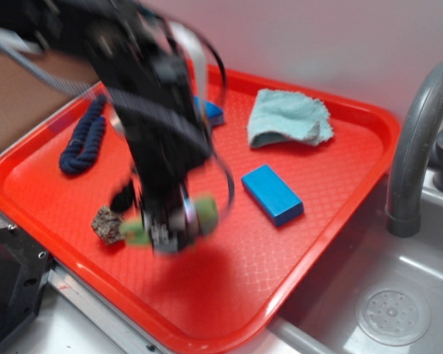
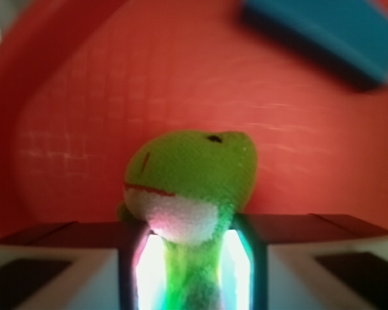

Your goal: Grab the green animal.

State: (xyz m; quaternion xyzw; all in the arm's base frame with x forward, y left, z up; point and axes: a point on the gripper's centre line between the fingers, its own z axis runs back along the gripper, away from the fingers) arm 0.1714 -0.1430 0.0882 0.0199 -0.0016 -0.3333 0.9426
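Note:
The green animal (image 2: 194,174) fills the middle of the wrist view: a green head with a white chin, its neck squeezed between my two glowing pads. My gripper (image 2: 193,265) is shut on it. In the exterior view the arm is blurred over the red tray's front left part. My gripper (image 1: 170,225) shows there with the green animal (image 1: 205,212) sticking out on both sides of it, just above the tray floor.
On the red tray (image 1: 317,221) lie a brown-grey rock-like lump (image 1: 106,223) just left of the gripper, a blue block (image 1: 272,194), a teal cloth (image 1: 289,118) and a dark blue rope (image 1: 84,136). A grey faucet (image 1: 417,140) and sink stand at the right.

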